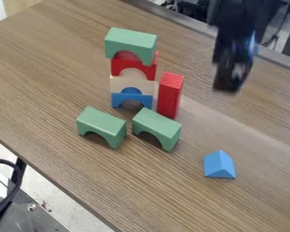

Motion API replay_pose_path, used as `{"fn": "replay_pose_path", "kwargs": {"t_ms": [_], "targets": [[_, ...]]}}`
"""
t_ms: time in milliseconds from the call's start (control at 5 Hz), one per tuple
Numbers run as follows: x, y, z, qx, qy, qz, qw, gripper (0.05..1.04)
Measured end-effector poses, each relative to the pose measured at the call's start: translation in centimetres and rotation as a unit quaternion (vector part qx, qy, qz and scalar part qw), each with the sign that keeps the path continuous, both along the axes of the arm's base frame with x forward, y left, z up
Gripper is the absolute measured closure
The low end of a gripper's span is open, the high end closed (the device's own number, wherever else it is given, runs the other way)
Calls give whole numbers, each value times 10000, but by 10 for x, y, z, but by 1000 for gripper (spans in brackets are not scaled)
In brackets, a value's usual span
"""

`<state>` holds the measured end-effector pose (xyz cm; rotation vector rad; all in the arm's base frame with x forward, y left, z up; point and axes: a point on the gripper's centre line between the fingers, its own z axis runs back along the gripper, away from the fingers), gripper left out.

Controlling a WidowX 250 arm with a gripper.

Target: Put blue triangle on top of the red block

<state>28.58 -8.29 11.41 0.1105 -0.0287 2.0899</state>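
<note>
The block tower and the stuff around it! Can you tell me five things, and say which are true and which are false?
1. The red block stands upright beside the tower. True.
2. The blue triangle is already on top of the red block. False: it lies on the table, apart from the red block.
3. The tower has a yellow block at the very top. False: a green arch is at the top.
4. Two more green arches stand on the table near the tower. True.
5. The gripper is holding the blue triangle. False: the gripper hangs away from it.
</note>
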Motion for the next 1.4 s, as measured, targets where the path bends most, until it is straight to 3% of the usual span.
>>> {"fn": "replay_pose_path", "kwargs": {"t_ms": [400,1000,1400], "targets": [[-23,-25,-29,168,-86,265,9995,83],[-34,-39,-45,80,-186,445,9988,83],[-35,-36,-62,156,-488,378,9980,83]]}}
